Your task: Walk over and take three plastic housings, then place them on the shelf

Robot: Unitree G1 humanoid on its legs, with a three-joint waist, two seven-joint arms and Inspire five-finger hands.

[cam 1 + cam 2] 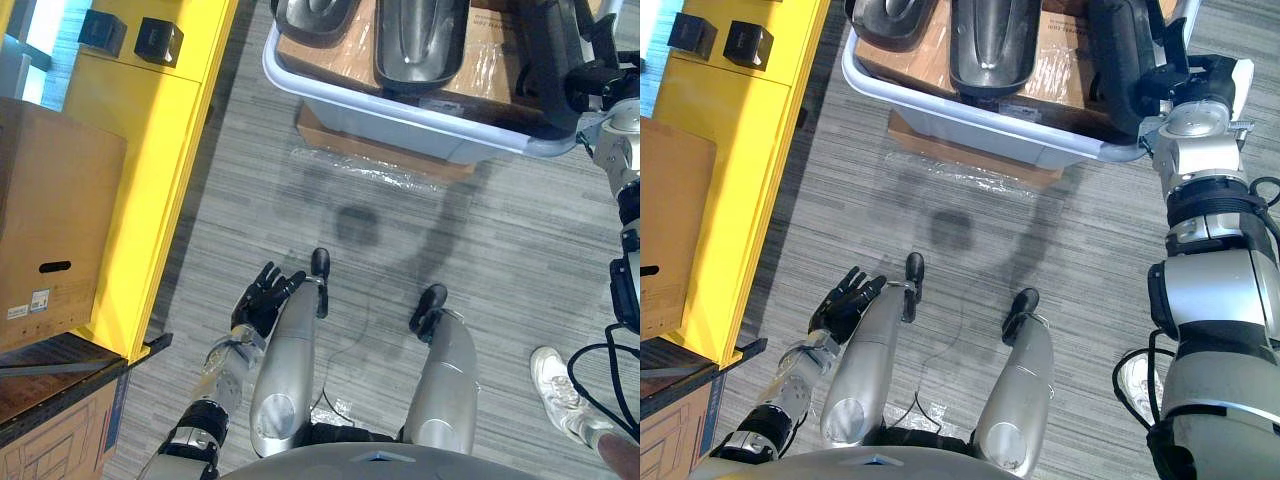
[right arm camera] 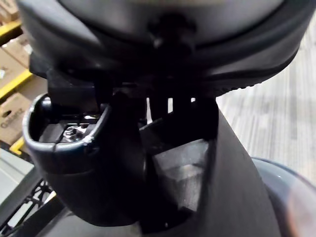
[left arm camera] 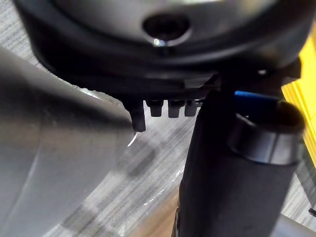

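The right hand (image 1: 1188, 78) is up at one end of a pale tub (image 1: 970, 125), right against a dark housing (image 1: 1124, 55) that lies at that end. Its fingers are closing on the housing. Two more housings lie in the tub to the left of that hand, one (image 1: 995, 45) near and one (image 1: 890, 15) at the far end. The tub sits on a flat piece of cardboard (image 1: 970, 152) on the grey floor (image 1: 480, 240). The left hand (image 1: 262, 298) hangs low over the floor, well apart from the tub, with its fingers spread and nothing in it. A yellow shelf (image 1: 165, 130) stands to the left of this hand. A brown box (image 1: 50, 230) sits by the shelf, and two small black blocks (image 1: 158, 40) rest on it farther ahead. A person's white shoe (image 1: 560, 385) is on the floor, well back from the right hand.
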